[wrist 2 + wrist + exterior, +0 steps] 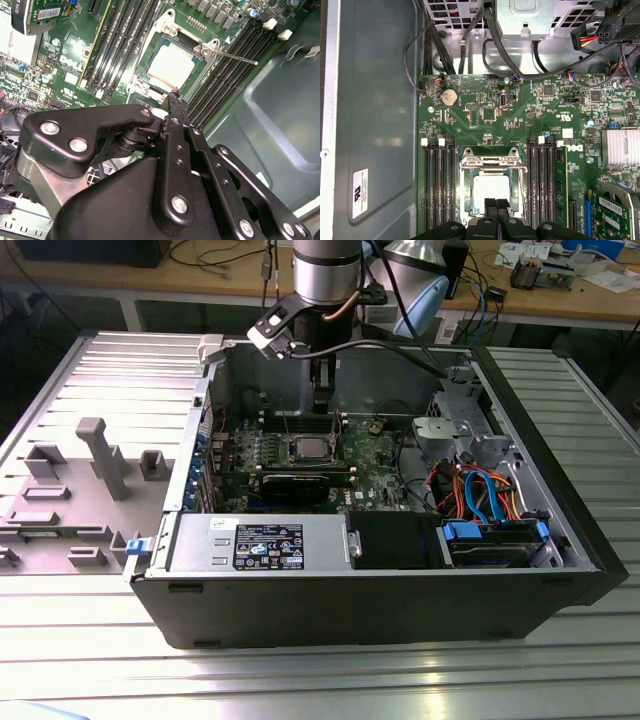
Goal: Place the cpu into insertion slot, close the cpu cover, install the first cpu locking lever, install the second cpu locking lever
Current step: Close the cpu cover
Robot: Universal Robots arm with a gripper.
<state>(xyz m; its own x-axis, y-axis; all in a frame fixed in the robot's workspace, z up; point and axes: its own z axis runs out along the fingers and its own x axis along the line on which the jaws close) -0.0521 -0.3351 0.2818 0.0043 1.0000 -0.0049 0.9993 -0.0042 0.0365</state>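
The cpu [171, 69] [491, 188] lies flat in the insertion slot [305, 450] on the green board, its silver top uncovered beside the cpu cover [492, 161] [207, 48], which stands open. A thin locking lever [239, 58] sticks out sideways over the memory slots. My gripper [496, 205] [175, 96] [322, 408] hangs just above the socket's edge, inside the open computer case. Its black fingers are shut together with nothing between them.
Memory slots [437, 185] flank the socket on both sides. A long black card [300, 481] lies in front of it, then the power supply [270, 545] and a drive bay [495, 540] with orange and blue cables [480, 488]. A grey fixture [105, 455] stands on the exterior view's left.
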